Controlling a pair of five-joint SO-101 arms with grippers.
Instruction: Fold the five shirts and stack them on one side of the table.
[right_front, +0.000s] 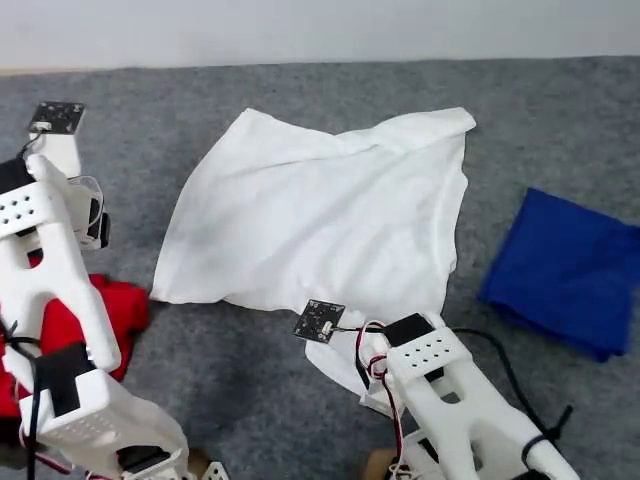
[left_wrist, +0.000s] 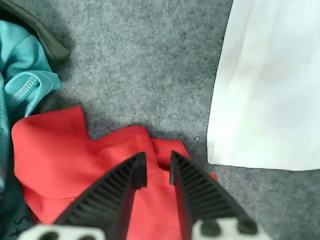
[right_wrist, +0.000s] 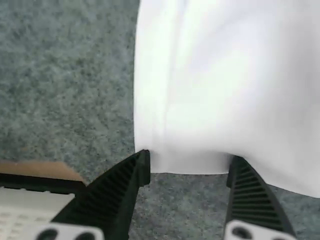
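**Catch the white shirt's near hem cleanly**

The right end effector (right_wrist: 190, 161) is wide open and empty, straddling the near hem of the white shirt (right_front: 320, 210), which lies spread and rumpled in the middle of the tabletop (right_front: 250, 390). It should pinch only the thin, limp cloth, low against the grey felt-like nap, then lift slowly. The left end effector (left_wrist: 156, 162), a slit apart and holding nothing, hangs over the crumpled red shirt (left_wrist: 55, 160). Farther right, a blue shirt (right_front: 565, 270) lies folded square.

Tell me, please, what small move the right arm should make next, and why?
Probably close the right gripper on the spread white cloth shirt: its open jaws sit either side of the shirt's near hem on the grey felt table, so a pinch there could start the fold.
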